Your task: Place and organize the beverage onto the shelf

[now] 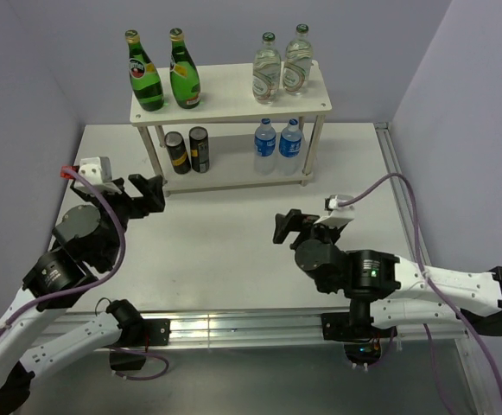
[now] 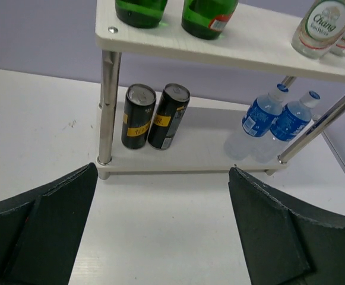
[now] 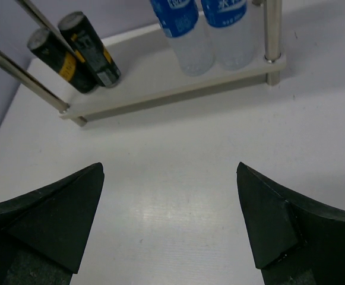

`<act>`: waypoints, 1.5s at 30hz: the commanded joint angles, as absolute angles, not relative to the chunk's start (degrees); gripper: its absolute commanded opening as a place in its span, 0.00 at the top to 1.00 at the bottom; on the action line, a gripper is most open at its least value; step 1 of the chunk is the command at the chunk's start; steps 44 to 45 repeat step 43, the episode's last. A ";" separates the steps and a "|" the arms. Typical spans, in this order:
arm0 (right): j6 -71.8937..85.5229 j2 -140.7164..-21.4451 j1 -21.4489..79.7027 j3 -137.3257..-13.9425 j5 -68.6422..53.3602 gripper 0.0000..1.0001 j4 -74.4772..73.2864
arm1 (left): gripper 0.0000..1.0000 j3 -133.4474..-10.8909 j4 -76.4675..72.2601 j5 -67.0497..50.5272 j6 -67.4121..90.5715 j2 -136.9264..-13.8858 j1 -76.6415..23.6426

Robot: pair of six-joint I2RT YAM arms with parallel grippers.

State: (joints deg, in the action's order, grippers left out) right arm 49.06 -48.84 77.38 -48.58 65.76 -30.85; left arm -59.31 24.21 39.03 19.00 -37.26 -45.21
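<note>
The shelf (image 1: 225, 82) stands at the back of the table. Its top board holds two green bottles (image 1: 145, 76) on the left and two clear bottles (image 1: 268, 69) on the right. Its lower board holds two black cans (image 1: 187, 150) on the left and two blue-labelled water bottles (image 1: 276, 141) on the right. My left gripper (image 1: 151, 192) is open and empty, just in front of the shelf's left leg. My right gripper (image 1: 287, 225) is open and empty, above the table in front of the shelf. The cans (image 2: 154, 116) and water bottles (image 3: 205, 24) show in the wrist views.
The white table (image 1: 233, 251) ends in a metal rail (image 1: 233, 324) at the near edge. Purple-grey walls close in the back and both sides. Cables loop from both wrists.
</note>
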 commanded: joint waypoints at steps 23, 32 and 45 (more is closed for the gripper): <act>26.72 -45.17 77.78 -75.32 60.73 0.00 -39.46 | 0.01 -57.57 18.72 42.27 16.52 -31.11 -45.26; 26.81 -44.65 77.78 -74.45 60.65 0.00 -38.50 | 0.01 -57.66 18.98 42.45 16.00 -32.26 -44.91; 26.89 -44.56 77.78 -73.92 60.47 0.00 -38.23 | 0.01 -58.27 19.16 40.43 15.73 -33.31 -44.56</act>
